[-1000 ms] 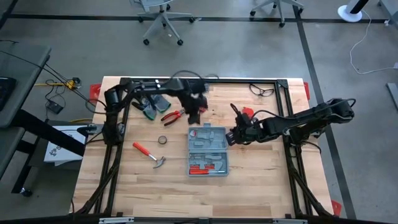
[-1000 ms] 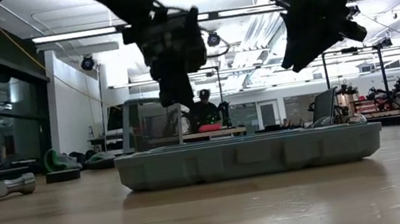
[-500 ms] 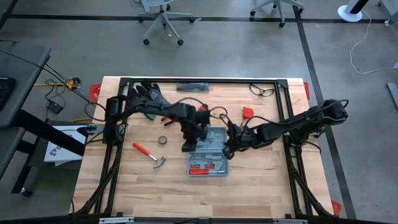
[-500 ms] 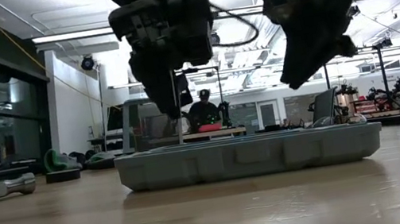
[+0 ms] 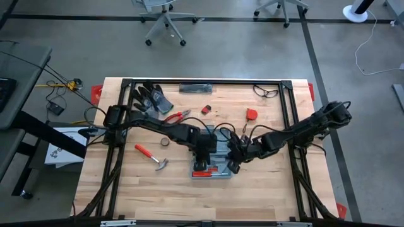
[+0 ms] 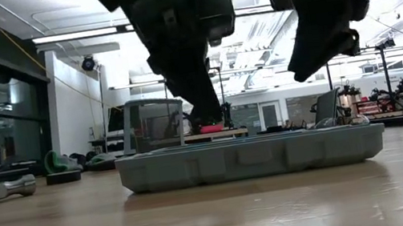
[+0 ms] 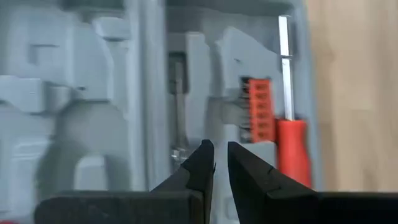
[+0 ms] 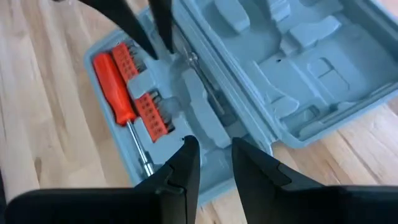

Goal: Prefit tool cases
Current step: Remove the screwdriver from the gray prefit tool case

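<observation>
moved from the far side of the table, near the pliers (image 5: pixel 177 116), down over the open tool case (image 5: pixel 222 173): left gripper (image 7: pixel 215 167), fingers now narrowed to a slim gap above the recesses. shifted nearer too, from the case's right edge to over its near right corner: right gripper (image 8: pixel 209 154). uncovered since: gloves (image 5: pixel 151 98).

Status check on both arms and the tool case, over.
Left claw nearly shut, low over open tool case. Right claw open, hovering at its edge. Nothing blocking.
</observation>
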